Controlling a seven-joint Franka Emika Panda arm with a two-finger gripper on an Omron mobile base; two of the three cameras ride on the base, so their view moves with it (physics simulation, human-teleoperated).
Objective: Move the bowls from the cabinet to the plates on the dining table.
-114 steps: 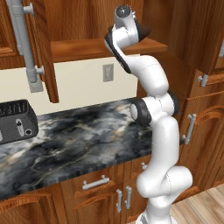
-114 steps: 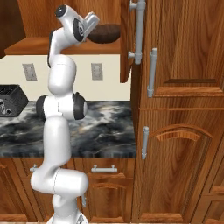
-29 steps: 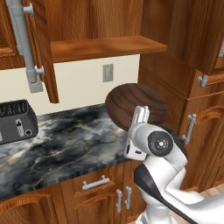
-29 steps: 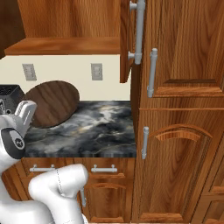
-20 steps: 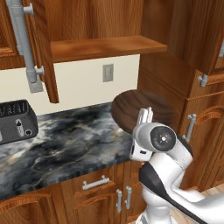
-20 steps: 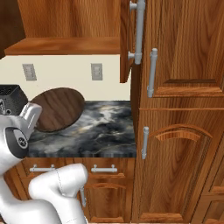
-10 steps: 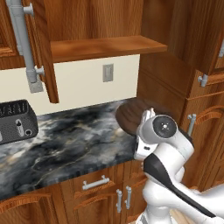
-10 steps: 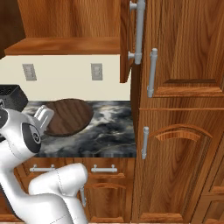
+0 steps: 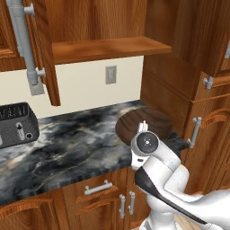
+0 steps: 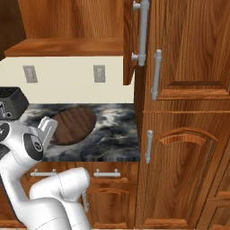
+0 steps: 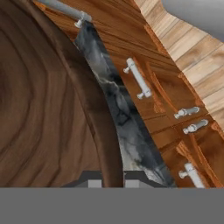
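My gripper (image 11: 113,183) is shut on the rim of the dark brown, wood-like bowl (image 11: 48,109). The rim passes between the two fingertips, and the bowl's inside takes up the left of the hand view. The bowl (image 9: 144,122) hangs tilted, low over the right end of the marble worktop, just beyond my hand (image 9: 143,129). From the other side the bowl (image 10: 75,123) shows its hollow beside the hand (image 10: 46,129). Above it, the cabinet (image 9: 108,47) stands open, its shelf bare where it shows. The plates and the dining table are out of view.
A black toaster (image 9: 15,123) stands on the worktop (image 9: 67,148) at the left. The open cabinet door (image 10: 131,40) with its grey bar handle juts out above. A tall wooden cupboard (image 10: 188,134) closes off the right side. Drawers lie below the worktop.
The arm has folded down, and the bowl has dropped lower over the worktop and swung away from the tall cupboard. The gripper stays shut on its rim.
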